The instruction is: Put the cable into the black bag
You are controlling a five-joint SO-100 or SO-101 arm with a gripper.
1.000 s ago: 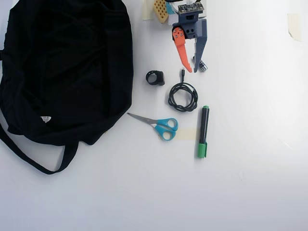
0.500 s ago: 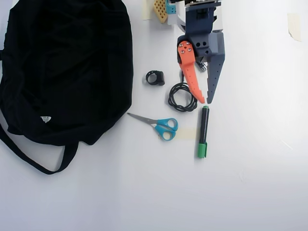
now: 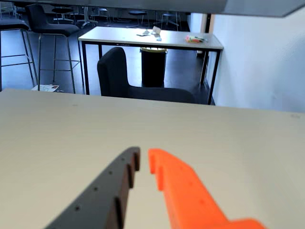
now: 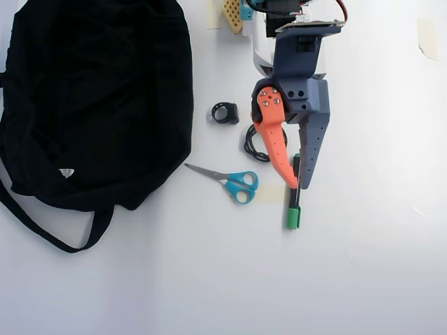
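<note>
Overhead, the arm reaches down from the top edge with the gripper [image 4: 298, 187] pointing toward the bottom, its tips over the marker [image 4: 294, 209]. Fingers are nearly together, just a thin gap, nothing between them; the wrist view [image 3: 142, 160] shows the same over bare table. The cable [image 4: 255, 145] is half hidden under the orange finger [image 4: 274, 139], well right of the bag [image 4: 91, 98]. Half a second ago the tips were only over the coil and spread wider; nothing else moved.
</note>
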